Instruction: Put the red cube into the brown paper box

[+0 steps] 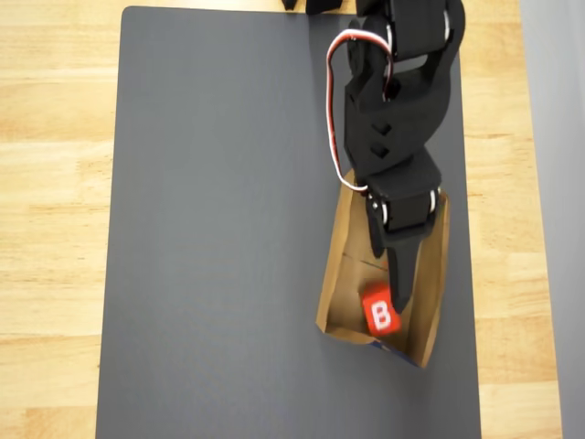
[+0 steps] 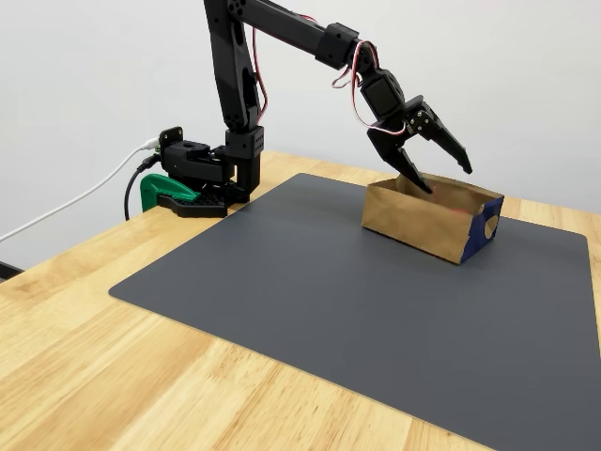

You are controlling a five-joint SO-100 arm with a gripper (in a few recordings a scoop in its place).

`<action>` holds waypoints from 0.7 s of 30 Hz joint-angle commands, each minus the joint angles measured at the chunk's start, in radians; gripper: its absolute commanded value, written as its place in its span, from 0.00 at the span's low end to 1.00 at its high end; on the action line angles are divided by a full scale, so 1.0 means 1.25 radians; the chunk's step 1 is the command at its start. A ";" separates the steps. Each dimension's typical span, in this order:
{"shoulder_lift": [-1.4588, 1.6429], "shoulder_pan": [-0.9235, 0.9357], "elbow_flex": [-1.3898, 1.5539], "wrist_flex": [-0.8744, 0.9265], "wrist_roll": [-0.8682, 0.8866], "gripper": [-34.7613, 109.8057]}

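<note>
Bare bench (image 2: 113, 376) lies nearest in the fixed view, then the grey mat (image 2: 357, 310). Farther right sits the box (image 2: 427, 224), and overhead the cube (image 1: 380, 314) rests on its floor, B up. Above it, the fingers (image 2: 441, 169) are partly open, holding nothing. Release looks done; next, I judge, lift clear without snagging a wall.

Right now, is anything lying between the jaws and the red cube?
Nothing. In the overhead view the gripper hangs open inside the brown paper box, its lower fingertip right next to the red cube, which rests on the box's floor.
</note>
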 commanded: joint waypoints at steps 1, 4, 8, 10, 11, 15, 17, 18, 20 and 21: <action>0.060 -0.002 0.000 0.022 -0.016 0.45; 0.120 0.005 0.021 0.037 -0.017 0.45; 0.283 0.040 0.075 0.087 0.000 0.43; 0.399 0.069 0.124 0.119 -0.021 0.40; 0.468 0.085 0.158 0.126 -0.034 0.35; 0.747 0.152 0.303 0.160 -0.123 0.24; 0.859 0.180 0.347 0.207 -0.144 0.24; 0.909 0.193 0.363 0.231 -0.145 0.24; 1.008 0.212 0.394 0.286 -0.147 0.24; 1.058 0.216 0.409 0.313 -0.152 0.24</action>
